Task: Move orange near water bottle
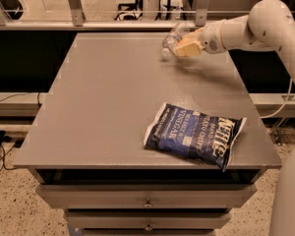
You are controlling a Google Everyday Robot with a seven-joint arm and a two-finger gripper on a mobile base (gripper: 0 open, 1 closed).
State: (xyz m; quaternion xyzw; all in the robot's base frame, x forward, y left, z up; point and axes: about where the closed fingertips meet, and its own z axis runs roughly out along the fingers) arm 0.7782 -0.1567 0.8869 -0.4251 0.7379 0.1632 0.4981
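Observation:
The water bottle (171,40) is clear plastic and lies on its side near the far edge of the grey table (113,97), white cap toward the front left. My gripper (188,46) is at the end of the white arm that reaches in from the right. It sits right beside the bottle on its right side, low over the table. Part of the orange shows between the gripper's fingers.
A blue chip bag (194,135) lies flat near the table's front right corner. A railing and chairs stand behind the far edge. Drawers sit below the front edge. My white body fills the lower right corner.

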